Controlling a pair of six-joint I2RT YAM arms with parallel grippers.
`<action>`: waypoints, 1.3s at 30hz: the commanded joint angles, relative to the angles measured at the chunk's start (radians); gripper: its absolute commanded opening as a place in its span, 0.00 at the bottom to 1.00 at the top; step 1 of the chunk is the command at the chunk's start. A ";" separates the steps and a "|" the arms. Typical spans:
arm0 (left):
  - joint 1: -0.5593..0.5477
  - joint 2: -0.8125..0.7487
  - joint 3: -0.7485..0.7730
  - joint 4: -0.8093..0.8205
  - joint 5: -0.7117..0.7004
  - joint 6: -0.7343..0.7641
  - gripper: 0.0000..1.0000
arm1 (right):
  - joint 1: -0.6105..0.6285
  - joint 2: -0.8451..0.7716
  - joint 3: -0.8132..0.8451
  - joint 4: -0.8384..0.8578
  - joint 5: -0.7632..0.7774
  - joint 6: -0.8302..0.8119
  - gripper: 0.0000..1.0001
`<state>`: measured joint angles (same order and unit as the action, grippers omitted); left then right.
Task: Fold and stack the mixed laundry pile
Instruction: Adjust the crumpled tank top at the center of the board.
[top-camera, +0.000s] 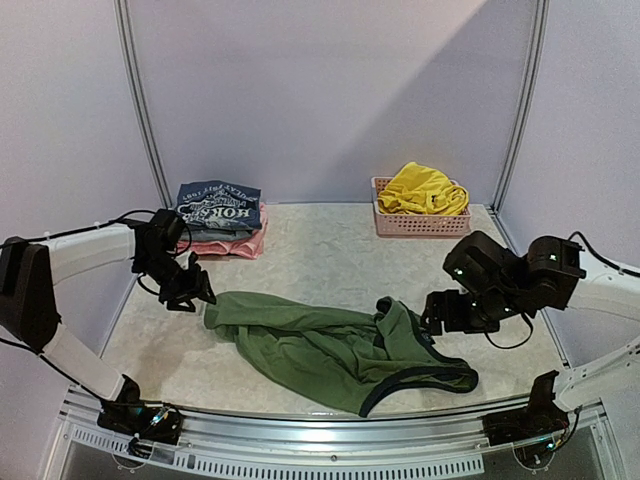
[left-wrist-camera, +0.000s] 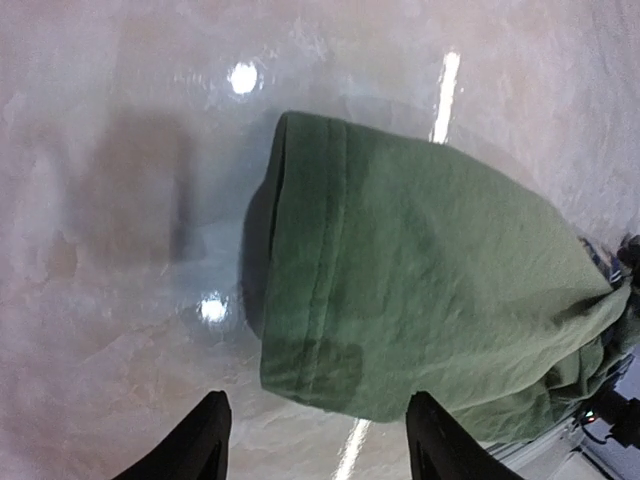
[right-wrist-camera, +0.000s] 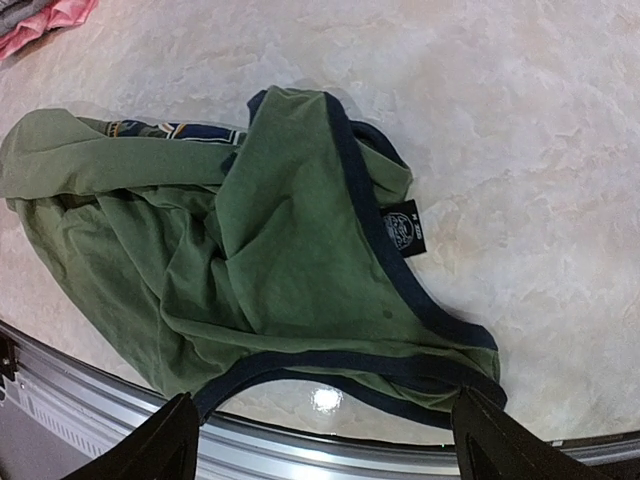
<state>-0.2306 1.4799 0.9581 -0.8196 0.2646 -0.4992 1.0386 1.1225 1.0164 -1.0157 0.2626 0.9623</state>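
A pale, marbled beige counter (top-camera: 320, 250) fills the middle of the overhead view, glossy enough that the left wrist view catches bright spots and a streak of lamp glare on it. Plain lavender wall panels (top-camera: 320, 90) close it in on three sides, with slim metal posts (top-camera: 140, 100) at the joins, and a ribbed aluminium rail (top-camera: 330, 440) runs along the bottom edge of the frame.

The olive-green shirt (top-camera: 330, 350) lies crumpled and unfolded across the lower centre of the counter, stretching from centre left down toward lower right. Its dark trim loops around the openings at the right end, and a small black label (right-wrist-camera: 403, 228) shows at the neckline in the right wrist view. The yellow shorts (top-camera: 422, 190) sit heaped in the pink basket (top-camera: 420, 224) at upper right, by the back wall. At upper left a folded dark blue printed garment (top-camera: 218, 207) rests on a folded pink one (top-camera: 240, 245).

The left fingers (left-wrist-camera: 200, 450) are spread, above the shirt's hemmed left end, pinching nothing. The right fingers (right-wrist-camera: 150, 450) are spread wide over the trimmed right end, near the rail, and hold nothing either.
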 joint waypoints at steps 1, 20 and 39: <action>0.072 0.040 -0.025 0.222 0.167 -0.025 0.59 | -0.004 0.087 0.063 0.065 -0.011 -0.075 0.89; 0.190 0.239 -0.048 0.374 0.302 -0.019 0.47 | -0.074 0.147 0.096 0.097 -0.071 -0.155 0.90; 0.167 0.184 -0.020 0.404 0.355 -0.101 0.00 | -0.093 0.163 0.093 0.124 -0.079 -0.188 0.90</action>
<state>-0.0532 1.7138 0.9142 -0.3954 0.6170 -0.5961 0.9588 1.2850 1.0927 -0.9146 0.1791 0.7826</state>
